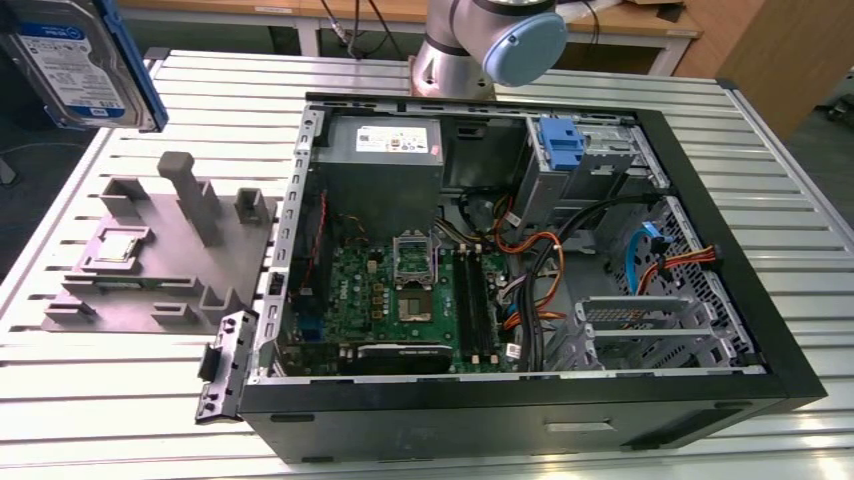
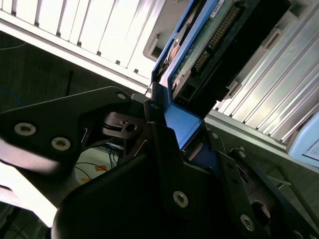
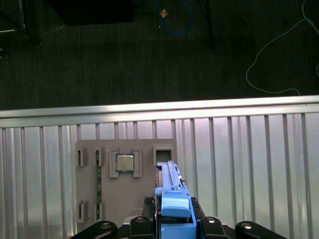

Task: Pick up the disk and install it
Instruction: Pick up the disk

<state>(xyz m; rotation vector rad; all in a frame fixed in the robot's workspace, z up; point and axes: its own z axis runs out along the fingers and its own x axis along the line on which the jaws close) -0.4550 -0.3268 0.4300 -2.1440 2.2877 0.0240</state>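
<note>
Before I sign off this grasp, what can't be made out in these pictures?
1. Silver-grey rectangular disk in its blue plastic bracket: cut off by the exterior view's top left corner.
2. The disk's flat faces: the first wrist view sees it edge-on.
3. Black gripper: where its pads meet the bracket, hidden by its own body in the second wrist view.

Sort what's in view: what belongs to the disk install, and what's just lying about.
Job in hand:
disk, clamped in the gripper
open computer case

Lying about:
grey parts holder
processor chip seated in it
blue floor cable
</note>
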